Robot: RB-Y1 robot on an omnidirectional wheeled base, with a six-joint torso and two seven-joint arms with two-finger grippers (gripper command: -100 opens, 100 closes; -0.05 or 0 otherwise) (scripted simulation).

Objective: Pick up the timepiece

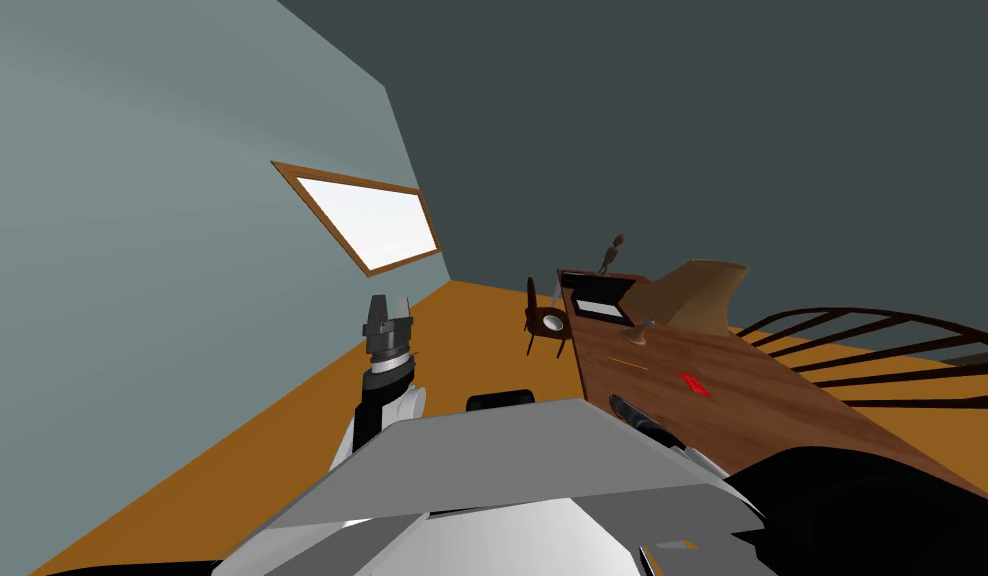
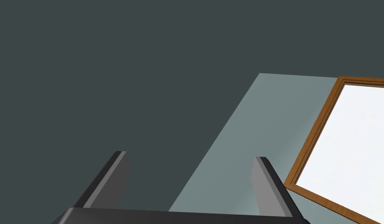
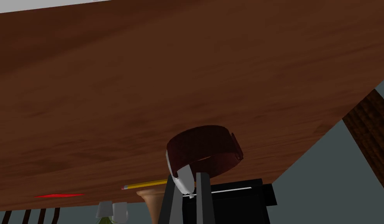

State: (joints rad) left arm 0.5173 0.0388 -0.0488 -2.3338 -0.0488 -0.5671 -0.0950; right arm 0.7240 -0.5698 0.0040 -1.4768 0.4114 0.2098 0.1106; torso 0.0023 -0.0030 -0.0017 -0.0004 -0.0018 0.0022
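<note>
Left gripper [image 1: 390, 300] hangs (fingers upward) left of the wooden desk [image 1: 772, 405].

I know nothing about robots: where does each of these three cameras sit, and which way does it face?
Head view: on the head, looking across the room, with the wooden table at the lower right; the raised left gripper shows.
Left wrist view: on the left hand, facing a wall; its open fingers show.
Right wrist view: on the right hand, facing the tabletop; the right gripper is shut on the watch.
Shared: head and right wrist views both show the pencil.
</note>
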